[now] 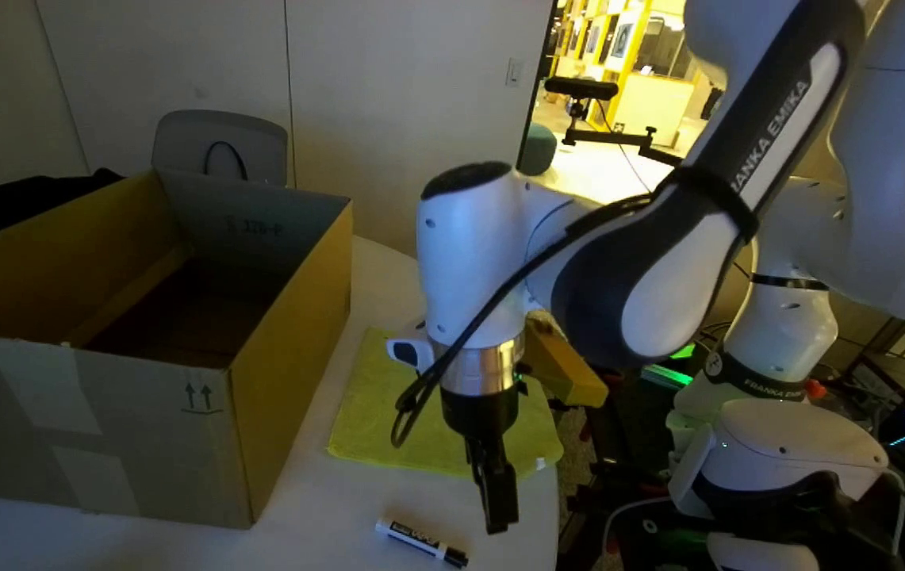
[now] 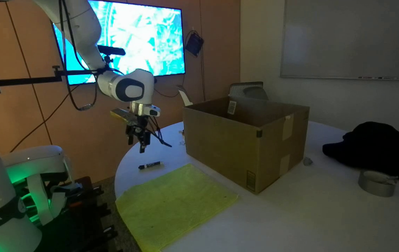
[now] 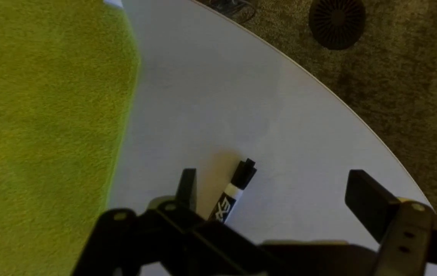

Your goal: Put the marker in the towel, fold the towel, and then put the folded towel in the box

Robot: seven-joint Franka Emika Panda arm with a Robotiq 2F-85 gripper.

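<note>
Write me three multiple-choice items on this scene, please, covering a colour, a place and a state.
1. What colour is the towel? A) blue B) red C) yellow-green
2. Where is the marker? A) on the table B) in the box C) on the towel
3. How do the fingers stand? A) touching each other B) apart C) gripping the marker

1 C: both exterior views show that hue. 2 A: white table shows all around it. 3 B: a gap shows in the wrist view.
</note>
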